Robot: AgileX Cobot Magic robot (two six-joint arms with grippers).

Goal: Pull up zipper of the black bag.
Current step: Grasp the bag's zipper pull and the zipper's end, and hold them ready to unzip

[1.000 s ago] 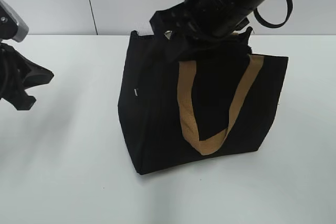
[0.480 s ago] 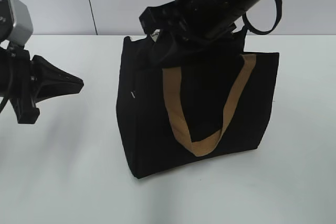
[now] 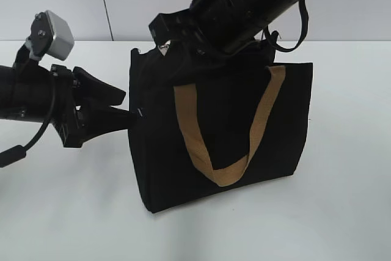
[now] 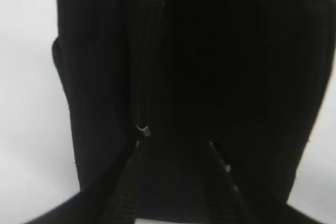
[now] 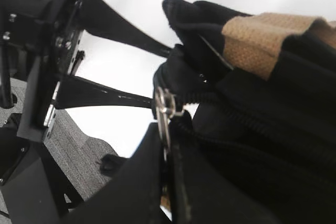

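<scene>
Bag [image 3: 226,132], one, black, stands on the table [image 3: 342,212]. Right gripper [image 5: 165,135] pinches its zipper pull [image 5: 163,106]; left gripper [image 3: 119,111], jaws spread, touches its side.

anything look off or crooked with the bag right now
The black bag stands tilted, its top edge sloping and its left end pulled up where the right gripper holds it. No damage or spill shows.
</scene>
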